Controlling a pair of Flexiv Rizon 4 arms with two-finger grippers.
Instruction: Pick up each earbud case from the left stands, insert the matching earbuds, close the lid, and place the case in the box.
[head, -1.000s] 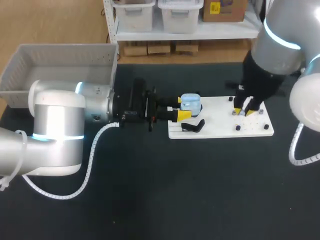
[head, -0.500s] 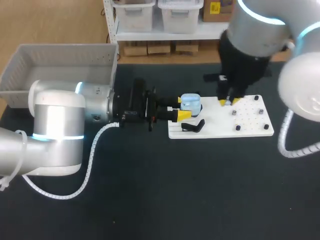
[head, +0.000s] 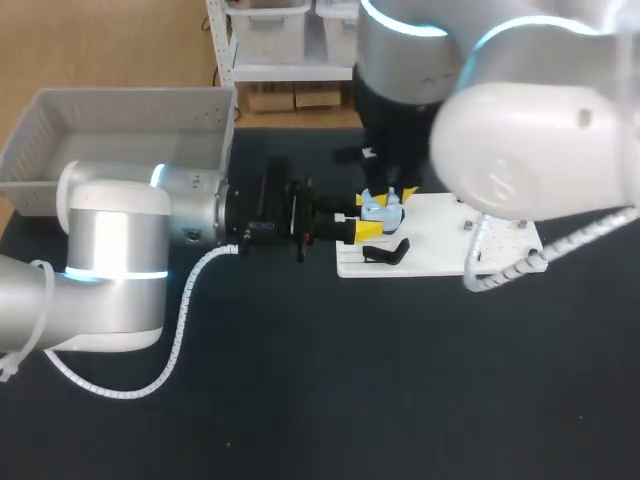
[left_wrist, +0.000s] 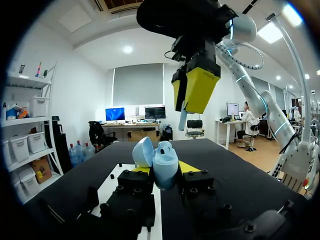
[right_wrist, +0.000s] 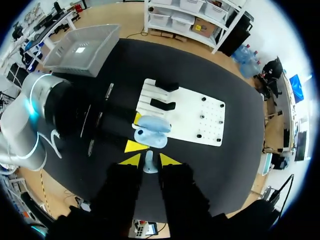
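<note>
A light blue earbud case (head: 382, 208) with its lid (left_wrist: 143, 151) up is held level over the left end of the white board (head: 440, 248). My left gripper (head: 365, 214) is shut on its body (left_wrist: 165, 164) from both sides. Straight above the open case hangs my right gripper (head: 395, 194), shut on a small pale earbud (right_wrist: 149, 162) whose stem (left_wrist: 182, 120) points down at the case (right_wrist: 151, 132). In the left wrist view the right gripper (left_wrist: 189, 92) stands a short way above the case, not touching it.
A black stand (head: 386, 252) sits on the board's near left part, and a second one (right_wrist: 166, 86) shows in the right wrist view. Small dark pegs (head: 468, 226) dot the board's right half. A grey box (head: 120, 130) stands at the back left.
My right arm has swung left from the pegs on the board's right half to above the open case, carrying the earbud. The left arm and the case have stayed still.
</note>
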